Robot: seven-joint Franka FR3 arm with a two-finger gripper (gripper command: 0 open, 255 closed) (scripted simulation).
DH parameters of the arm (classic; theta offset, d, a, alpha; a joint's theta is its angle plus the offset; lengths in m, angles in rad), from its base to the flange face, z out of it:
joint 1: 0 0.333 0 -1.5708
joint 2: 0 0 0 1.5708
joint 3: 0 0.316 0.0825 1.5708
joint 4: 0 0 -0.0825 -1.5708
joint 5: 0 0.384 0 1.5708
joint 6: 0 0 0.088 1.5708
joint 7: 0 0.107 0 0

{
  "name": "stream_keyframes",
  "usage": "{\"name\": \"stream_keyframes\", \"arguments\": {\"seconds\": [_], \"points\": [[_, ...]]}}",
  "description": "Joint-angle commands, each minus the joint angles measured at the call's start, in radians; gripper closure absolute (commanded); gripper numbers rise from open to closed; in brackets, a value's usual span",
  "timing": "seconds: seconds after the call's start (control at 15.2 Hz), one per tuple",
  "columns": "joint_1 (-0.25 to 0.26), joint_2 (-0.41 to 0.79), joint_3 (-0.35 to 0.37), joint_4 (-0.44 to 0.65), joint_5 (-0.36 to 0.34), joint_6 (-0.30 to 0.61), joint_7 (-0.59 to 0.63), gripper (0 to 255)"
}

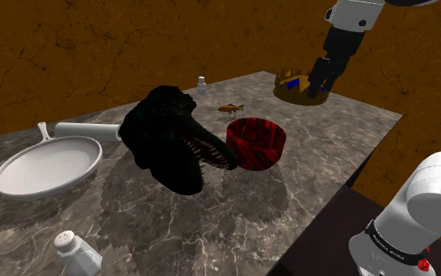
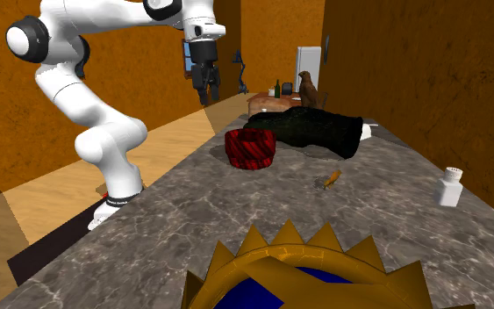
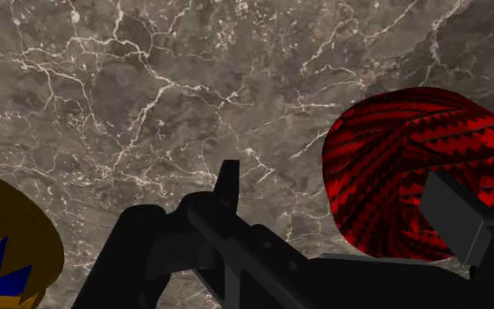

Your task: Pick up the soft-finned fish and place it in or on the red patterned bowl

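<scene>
At the near left of the shoulder view, a white shaker [image 1: 77, 252] was on the marble tabletop [image 1: 305, 180]. Beyond it sat a white frying pan [image 1: 48, 165], its pale floor showing all across. A white cylinder [image 1: 87, 129] lay just behind the pan's rim.

Next came a big black toothed head [image 1: 171, 145], lying on the marble with its snout just beside the bowl. Whether they touched could not be told. A small white bottle [image 1: 201, 85] stood upright at the far edge.

The fish [image 1: 230, 108], small and orange-brown, lay flat on the marble outside the bowl, between it and the bottle. In the second exterior view it was apart from the bowl, off to that view's right.

The red bowl [image 1: 256, 143], banded with black zigzags, stood upright, and its inside showed its own dark red wall. Farther right, a gold crown [image 1: 297, 88] with a blue lining sat near the table's far corner.

The gripper [image 1: 319, 88] hung in the air above the table by the crown. Its fingers [image 3: 227, 180] were spread wide and clasped nothing. In the wrist view marble lay beneath them, with the crown to one side and the bowl to the other. The white arm [image 1: 426, 204] rose at the lower right.
</scene>
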Motion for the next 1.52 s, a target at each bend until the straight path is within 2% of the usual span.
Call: {"name": "stream_keyframes", "arguments": {"seconds": [0.0,0.33,0.73,1.45], "points": [[0.000,0.000,0.000,0.000,0.000,0.000,0.000,0],[0.020,0.143,-0.065,0.012,-0.059,0.129,-0.185,0],[0.046,0.346,-0.127,0.079,-0.104,0.267,-0.394,0],[0.081,0.756,-0.177,0.332,-0.117,0.436,-0.751,0]]}}
